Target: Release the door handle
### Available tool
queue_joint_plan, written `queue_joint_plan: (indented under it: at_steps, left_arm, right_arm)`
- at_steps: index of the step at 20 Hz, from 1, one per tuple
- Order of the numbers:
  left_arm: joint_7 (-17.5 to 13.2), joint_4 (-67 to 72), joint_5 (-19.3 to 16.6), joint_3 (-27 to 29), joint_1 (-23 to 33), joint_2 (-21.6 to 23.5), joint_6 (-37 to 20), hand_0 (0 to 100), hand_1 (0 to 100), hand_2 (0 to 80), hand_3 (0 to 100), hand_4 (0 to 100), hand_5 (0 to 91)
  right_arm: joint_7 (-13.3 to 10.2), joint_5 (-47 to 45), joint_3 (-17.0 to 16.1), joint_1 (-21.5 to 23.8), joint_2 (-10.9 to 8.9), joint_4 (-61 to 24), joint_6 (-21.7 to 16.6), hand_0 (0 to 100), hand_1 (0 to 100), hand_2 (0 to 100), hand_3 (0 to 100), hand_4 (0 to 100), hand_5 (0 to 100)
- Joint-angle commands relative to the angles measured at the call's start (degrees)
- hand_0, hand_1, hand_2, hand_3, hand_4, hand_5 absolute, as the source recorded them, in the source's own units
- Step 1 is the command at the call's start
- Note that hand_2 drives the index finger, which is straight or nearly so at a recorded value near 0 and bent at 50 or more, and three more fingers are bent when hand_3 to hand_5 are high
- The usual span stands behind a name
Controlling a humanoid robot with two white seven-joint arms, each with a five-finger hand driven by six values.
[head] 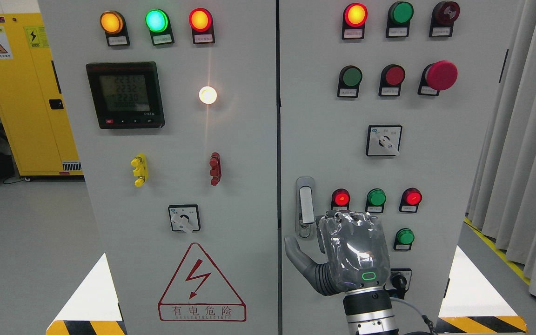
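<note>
Our right hand (349, 251) rises from the bottom edge, its back toward us, thumb spread out to the left and holding nothing; we cannot tell how far its other fingers curl. Just to its upper left, the grey door handle (305, 206) stands upright on the right cabinet door (463, 153). Red and green indicator lights (376, 197) sit just above the hand.

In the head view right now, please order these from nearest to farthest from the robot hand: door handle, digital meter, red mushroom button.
Measured from the right hand:
1. Door handle, just upper left of it.
2. Red mushroom button, upper right, on the same door.
3. Digital meter, far upper left, on the other door.
</note>
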Motion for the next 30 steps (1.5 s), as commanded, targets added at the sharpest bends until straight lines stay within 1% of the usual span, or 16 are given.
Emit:
queue_joint_plan:
  at_steps: [1, 4, 7, 24, 30]
  left_arm:
    - [0.0, -0.7, 0.0, 0.0, 0.0, 0.0, 0.0, 12, 56, 0.0, 0, 0, 0.0]
    - [0.0, -0.7, 0.0, 0.0, 0.0, 0.0, 0.0, 12, 56, 0.0, 0, 0, 0.0]
    - [0.0, -0.7, 0.0, 0.0, 0.0, 0.0, 0.0, 12, 56, 0.0, 0, 0, 0.0]
    - [0.0, -0.7, 0.0, 0.0, 0.0, 0.0, 0.0, 12, 56, 0.0, 0, 0, 0.0]
    - [0.0, -0.7, 0.0, 0.0, 0.0, 0.0, 0.0, 12, 56, 0.0, 0, 0, 0.0]
  right_arm:
    - [0.0, -0.2, -0.6, -1.0, 0.02, 2.1, 0.1, 31, 28, 99, 100, 100, 100]
    - [0.2, -0.3, -0.7, -1.2, 0.02, 2.5, 0.1, 31, 28, 99, 100, 100, 100]
    - [0.1, -0.4, -1.4, -2.5, 0.11, 3.3, 0.0, 32, 28, 98, 100, 100, 100]
    - [0.1, -0.4, -1.7, -4.6, 0.11, 5.8, 0.1, 31, 30, 98, 100, 100, 100]
    - [0.1, -0.5, -1.7, -4.7, 0.11, 5.7, 0.1, 33, 30, 98, 100, 100, 100]
